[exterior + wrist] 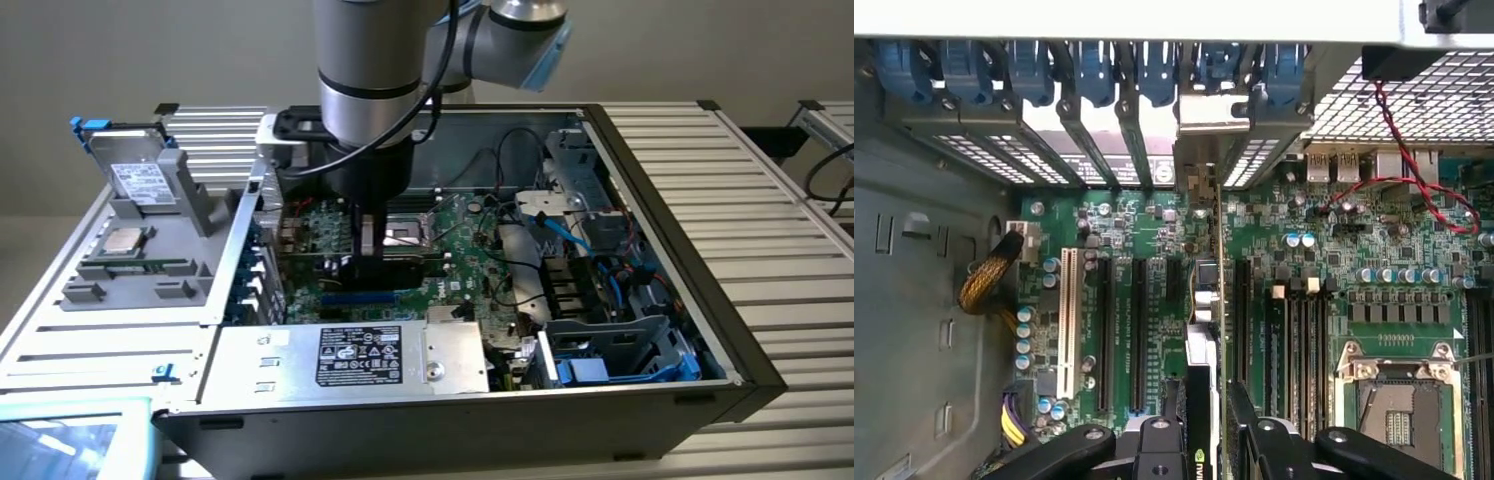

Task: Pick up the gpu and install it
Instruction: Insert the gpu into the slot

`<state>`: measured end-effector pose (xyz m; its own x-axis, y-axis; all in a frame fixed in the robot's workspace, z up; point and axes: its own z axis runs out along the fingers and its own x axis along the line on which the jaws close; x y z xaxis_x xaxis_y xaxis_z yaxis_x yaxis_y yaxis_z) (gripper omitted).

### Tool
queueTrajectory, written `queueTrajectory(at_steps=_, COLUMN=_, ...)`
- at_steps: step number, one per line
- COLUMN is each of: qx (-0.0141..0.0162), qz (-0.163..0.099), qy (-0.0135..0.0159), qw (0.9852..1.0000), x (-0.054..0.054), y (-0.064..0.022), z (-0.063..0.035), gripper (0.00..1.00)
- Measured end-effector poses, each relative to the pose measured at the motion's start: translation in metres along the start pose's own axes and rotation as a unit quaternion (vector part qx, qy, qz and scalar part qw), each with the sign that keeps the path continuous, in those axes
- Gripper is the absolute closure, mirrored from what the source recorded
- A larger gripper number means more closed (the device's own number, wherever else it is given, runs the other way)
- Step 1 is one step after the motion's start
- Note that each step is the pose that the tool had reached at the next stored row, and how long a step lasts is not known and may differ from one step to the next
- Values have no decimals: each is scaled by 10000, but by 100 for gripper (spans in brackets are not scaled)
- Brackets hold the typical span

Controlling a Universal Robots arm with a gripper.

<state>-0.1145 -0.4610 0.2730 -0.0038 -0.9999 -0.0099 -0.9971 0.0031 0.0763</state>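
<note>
Gripper [1204, 440] and surroundings, seen from beside the open case [667, 180]. The arm reaches straight down into the case, and the gripper [378, 262] hangs low over the motherboard [461, 235]. In the wrist view, its black fingers [1156, 450] stand on either side of the gpu [1201, 350] and appear to be clamped on it. The card is on edge, running lengthwise away from the fingers. Its silver bracket end is toward the row of blue clips [964, 70] at the case's rear wall.

The gpu lies over the motherboard [1154, 230], parallel to the long black slots [1106, 330] and the white slot [1067, 320]. Whether its lower edge has entered a slot cannot be told.

The CPU socket [1399, 400] is beside the card, on the side away from the white slot. Red and black wires [1414, 180] cross the board beyond the socket.

In the exterior view, the power supply [347, 355] lies at six o'clock from the gripper. Blue cables [561, 240] lie at three o'clock. A grey fixture [134, 250] stands outside the case at nine o'clock.
</note>
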Motion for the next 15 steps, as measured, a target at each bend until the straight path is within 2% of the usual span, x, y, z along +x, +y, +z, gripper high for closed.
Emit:
queueTrajectory(at_steps=6, qx=0, qz=5, qy=0, qw=10000, x=-7, y=49, z=24, gripper=72)
queueTrajectory(at_steps=15, qx=1, qz=4, qy=-2, qw=10000, x=-8, y=51, z=39, gripper=72)
